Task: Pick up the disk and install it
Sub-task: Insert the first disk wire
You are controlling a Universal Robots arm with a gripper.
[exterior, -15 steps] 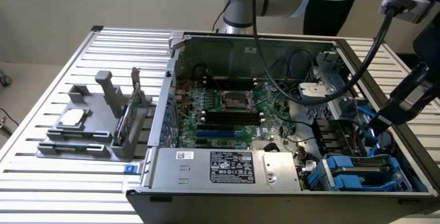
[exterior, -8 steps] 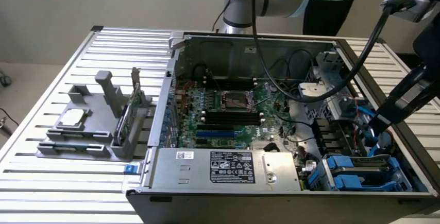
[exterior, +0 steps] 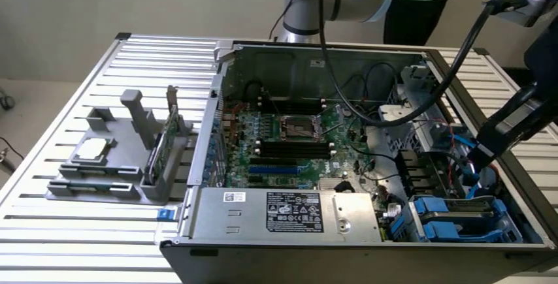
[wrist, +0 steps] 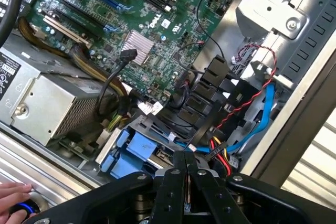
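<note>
one clenched, empty claw (wrist: 186,162) hangs just above the disk (wrist: 137,153), which lies flat on its blue rails in a corner of the computer case (exterior: 261,261).

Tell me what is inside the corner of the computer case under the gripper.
Blue plastic rails and black plastic clips, crossed by red, yellow and blue cables. The closed gripper covers the rest of that corner.

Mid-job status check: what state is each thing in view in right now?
Disk: lying in the case's corner bay, blue rails on.
End effector: shut, empty, just above the disk.
Computer case: lying flat, side open.
Green card: upright in the grey fixture.
Silver chip: flat on the fixture.
</note>
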